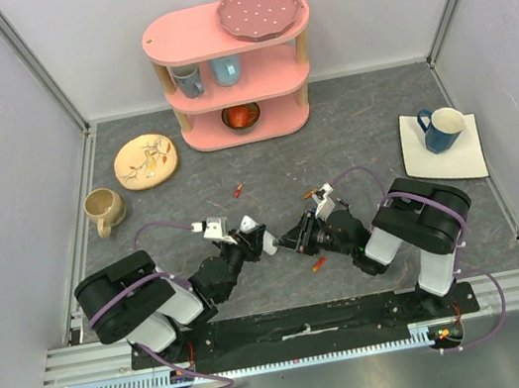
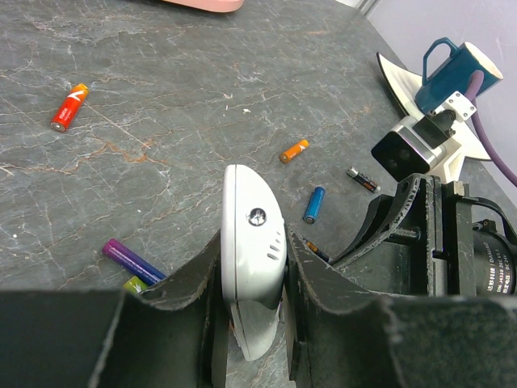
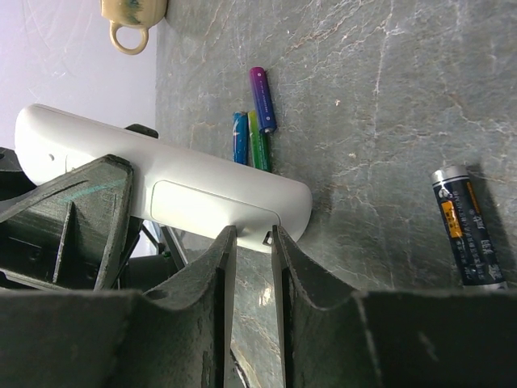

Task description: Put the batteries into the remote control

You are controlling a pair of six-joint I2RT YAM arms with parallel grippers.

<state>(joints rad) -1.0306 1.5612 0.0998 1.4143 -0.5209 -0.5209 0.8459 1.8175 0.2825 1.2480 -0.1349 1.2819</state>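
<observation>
The white remote control (image 2: 252,234) is held off the table, clamped between my left gripper's (image 2: 252,252) jaws; it also shows in the top view (image 1: 266,243) and the right wrist view (image 3: 161,182). My right gripper (image 3: 251,233) has its jaws nearly together, tips pinching the edge of the remote's back cover. Batteries lie on the table: orange-red (image 2: 69,107), orange (image 2: 294,150), blue (image 2: 314,204), dark grey (image 3: 466,226), purple (image 3: 262,99), green (image 3: 257,144).
A pink shelf (image 1: 232,68) with cups and a plate stands at the back. A yellow plate (image 1: 145,161) and a beige mug (image 1: 104,209) sit at the left. A blue mug (image 1: 442,129) stands on a white square plate (image 1: 470,162) at the right.
</observation>
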